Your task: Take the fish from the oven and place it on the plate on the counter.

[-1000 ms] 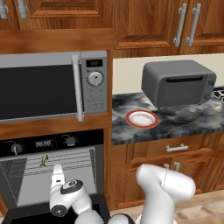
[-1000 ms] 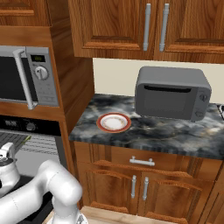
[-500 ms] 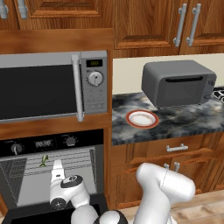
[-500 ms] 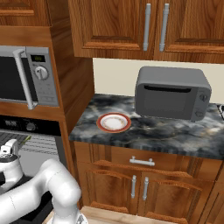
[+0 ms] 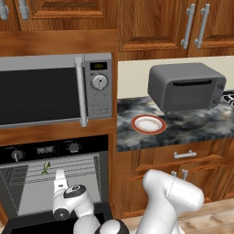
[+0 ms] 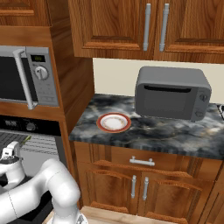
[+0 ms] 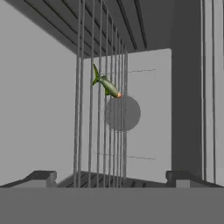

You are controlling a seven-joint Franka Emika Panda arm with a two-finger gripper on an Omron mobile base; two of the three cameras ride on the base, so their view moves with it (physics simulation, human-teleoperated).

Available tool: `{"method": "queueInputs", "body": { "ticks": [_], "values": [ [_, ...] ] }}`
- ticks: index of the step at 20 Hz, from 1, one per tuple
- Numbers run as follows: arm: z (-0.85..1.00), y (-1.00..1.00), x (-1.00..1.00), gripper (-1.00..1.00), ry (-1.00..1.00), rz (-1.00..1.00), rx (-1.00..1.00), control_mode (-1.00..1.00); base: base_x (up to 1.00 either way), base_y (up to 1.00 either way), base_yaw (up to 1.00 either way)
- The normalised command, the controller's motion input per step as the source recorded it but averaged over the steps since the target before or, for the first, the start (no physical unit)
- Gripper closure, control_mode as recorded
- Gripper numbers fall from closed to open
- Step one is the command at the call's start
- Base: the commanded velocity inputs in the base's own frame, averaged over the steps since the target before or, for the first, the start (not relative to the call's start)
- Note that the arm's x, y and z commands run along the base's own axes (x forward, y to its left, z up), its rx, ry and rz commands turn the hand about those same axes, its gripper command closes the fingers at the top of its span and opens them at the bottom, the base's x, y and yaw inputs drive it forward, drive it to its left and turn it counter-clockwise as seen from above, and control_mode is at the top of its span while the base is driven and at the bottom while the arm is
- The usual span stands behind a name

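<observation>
Left base view: fish (image 5: 45, 168) on the oven (image 5: 55, 183) rack, fingers (image 5: 59, 176) apart beside it.
Slim, green and dark, it lies near the rack's left edge; its detail is too small to read. Rightward, the plate (image 5: 148, 124) sits near the counter (image 5: 183, 130) front edge.

The oven (image 5: 55, 183) stands open, its wire rack bare except for the small green fish (image 5: 45, 168), which seems to lie toward the back left. The white, red-rimmed plate (image 5: 148, 124) sits empty on the marbled counter (image 5: 192, 128).
</observation>
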Motion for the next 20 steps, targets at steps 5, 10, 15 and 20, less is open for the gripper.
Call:
{"method": "queueInputs", "body": {
  "ticks": [5,10,15,20],
  "values": [
    [-0.23,0.04,0.02,-1.00,-0.01,0.00,-0.06,-1.00,0.00,0.00,0.00],
    [-0.17,0.06,0.05,-1.00,-0.02,0.00,-0.05,-1.00,0.00,0.00,0.00],
    [-0.11,0.05,0.02,-1.00,-0.01,0.00,-0.04,-1.00,0.00,0.00,0.00],
    [-0.05,0.00,0.03,-1.00,0.00,0.00,-0.01,-1.00,0.00,0.00,0.00]
  ]
}}
